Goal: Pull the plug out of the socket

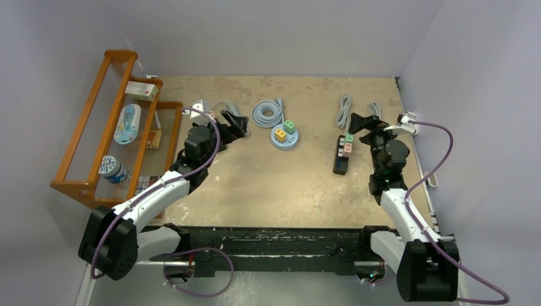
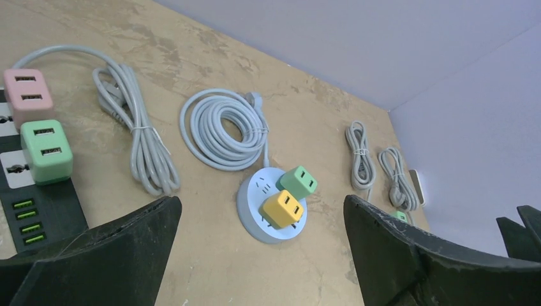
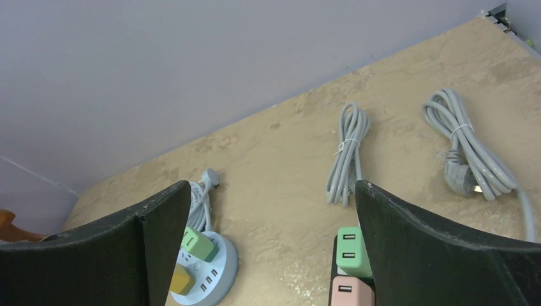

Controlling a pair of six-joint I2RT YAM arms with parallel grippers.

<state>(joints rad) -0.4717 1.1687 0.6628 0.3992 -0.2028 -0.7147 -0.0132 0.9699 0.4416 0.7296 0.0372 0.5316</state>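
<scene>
A round pale-blue socket (image 1: 284, 141) sits at mid-table with a yellow plug (image 1: 279, 134) and a green plug (image 1: 289, 126) in it. It also shows in the left wrist view (image 2: 252, 217) with the yellow plug (image 2: 282, 208) and green plug (image 2: 298, 182). A black power strip (image 1: 341, 162) holds a green plug (image 1: 349, 138) and a pink plug (image 1: 348, 148). My left gripper (image 1: 235, 123) is open and empty, left of the round socket. My right gripper (image 1: 365, 122) is open and empty, just right of the black strip. In the right wrist view the strip's green plug (image 3: 353, 252) is beside the right finger.
A second black strip (image 2: 38, 210) with pink (image 2: 27, 95) and green (image 2: 43, 152) plugs lies under my left arm. Coiled grey cables (image 1: 268, 113), (image 1: 344, 111), (image 1: 375, 111) lie along the back. A wooden rack (image 1: 108, 127) stands at the left. A white wall socket (image 1: 408, 121) is at the right edge.
</scene>
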